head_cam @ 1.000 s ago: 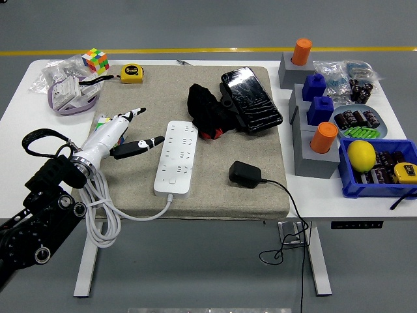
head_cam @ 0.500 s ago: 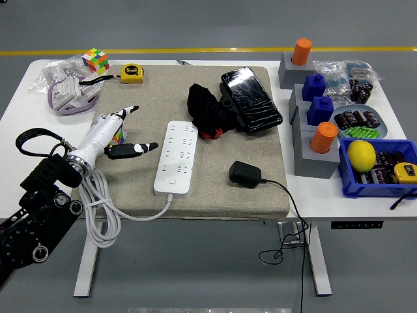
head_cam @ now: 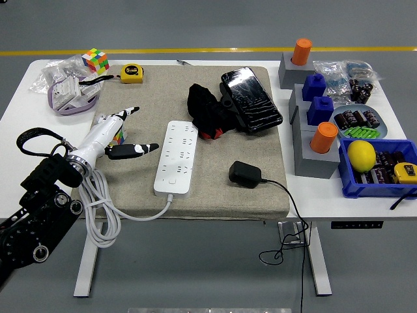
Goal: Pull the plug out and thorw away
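Note:
A white power strip (head_cam: 176, 157) lies on the beige mat (head_cam: 215, 195), its thick white cable (head_cam: 104, 215) looping off the near left edge. A black plug adapter (head_cam: 244, 174) lies loose on the mat to the strip's right, with its thin black cord trailing over the table's front edge. My left hand (head_cam: 124, 134) hovers over the mat's left side, a short way left of the strip, fingers spread and holding nothing. The right arm is out of sight.
A black pouch and black cloth bundle (head_cam: 225, 107) lie at the mat's back. A Rubik's cube (head_cam: 96, 60), yellow tape measure (head_cam: 132, 72) and bagged parts sit at back left. Grey stands with blue and orange blocks (head_cam: 316, 127) and a blue bin (head_cam: 378, 166) with a lemon fill the right.
My left hand has drawn back to the left, away from the power strip, over the last second; since half a second ago it has barely moved.

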Motion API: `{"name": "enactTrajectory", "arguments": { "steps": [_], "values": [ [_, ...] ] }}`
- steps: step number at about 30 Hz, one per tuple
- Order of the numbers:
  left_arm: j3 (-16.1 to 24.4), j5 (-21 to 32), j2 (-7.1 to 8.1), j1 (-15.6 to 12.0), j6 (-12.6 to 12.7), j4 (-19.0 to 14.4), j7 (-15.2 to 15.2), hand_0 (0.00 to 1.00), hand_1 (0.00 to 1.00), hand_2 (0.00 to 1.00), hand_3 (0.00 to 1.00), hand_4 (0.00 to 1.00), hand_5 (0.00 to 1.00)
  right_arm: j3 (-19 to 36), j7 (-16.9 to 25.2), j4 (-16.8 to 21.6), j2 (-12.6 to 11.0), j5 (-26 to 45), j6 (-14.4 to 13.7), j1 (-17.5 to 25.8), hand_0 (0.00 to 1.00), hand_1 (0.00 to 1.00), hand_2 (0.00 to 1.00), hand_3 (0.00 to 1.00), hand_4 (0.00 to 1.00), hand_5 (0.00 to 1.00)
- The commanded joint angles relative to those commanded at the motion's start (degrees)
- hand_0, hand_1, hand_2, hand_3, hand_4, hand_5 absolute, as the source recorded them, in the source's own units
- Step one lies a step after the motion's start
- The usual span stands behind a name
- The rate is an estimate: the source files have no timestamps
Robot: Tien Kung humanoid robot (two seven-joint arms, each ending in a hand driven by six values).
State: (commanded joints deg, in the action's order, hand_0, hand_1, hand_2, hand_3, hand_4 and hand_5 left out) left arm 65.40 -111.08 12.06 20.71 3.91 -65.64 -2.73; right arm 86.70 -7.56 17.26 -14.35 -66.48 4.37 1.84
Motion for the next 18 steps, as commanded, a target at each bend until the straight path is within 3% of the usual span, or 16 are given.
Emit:
{"name": "enactTrajectory", "arguments": {
  "steps": [18],
  "values": [
    [-0.4,0.0,0.03,0.0,-0.3,-0.1,-0.2,0.998,0.998,0.998,0.998,0.998,0.596,0.0,0.0,0.1,0.0,0.1,0.0,0.0,0.566,0.652,0.668,0.568,0.967,0.509]
  ]
}}
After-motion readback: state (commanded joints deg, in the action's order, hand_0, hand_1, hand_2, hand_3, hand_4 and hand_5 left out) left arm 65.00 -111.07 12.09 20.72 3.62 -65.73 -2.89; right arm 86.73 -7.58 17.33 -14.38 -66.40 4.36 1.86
